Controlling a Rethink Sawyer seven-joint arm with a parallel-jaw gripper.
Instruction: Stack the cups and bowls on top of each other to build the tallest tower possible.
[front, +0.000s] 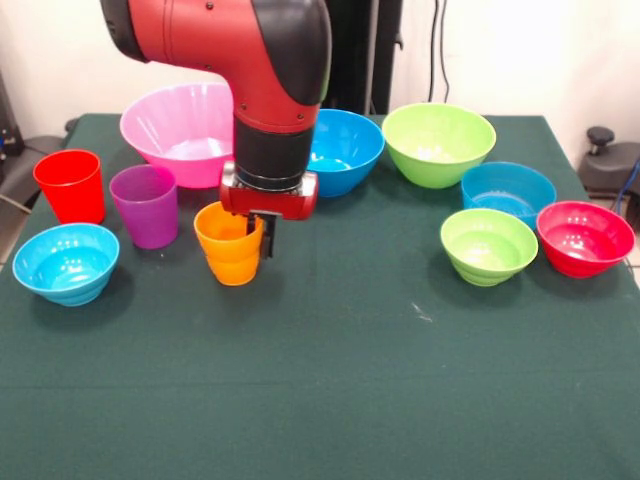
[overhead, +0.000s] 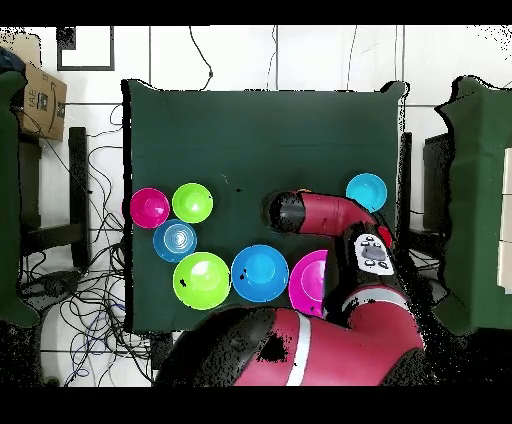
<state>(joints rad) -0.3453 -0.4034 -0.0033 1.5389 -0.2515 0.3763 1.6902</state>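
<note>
1. The gripper (front: 265, 232) hangs at the orange cup (front: 230, 243), one dark finger against its rim; clamped or not, I cannot tell.
2. That glossy, stepped-waist tumbler stands upright on the green cloth-covered table (front: 330, 380), beside the smooth purple cup (front: 145, 205).
</note>
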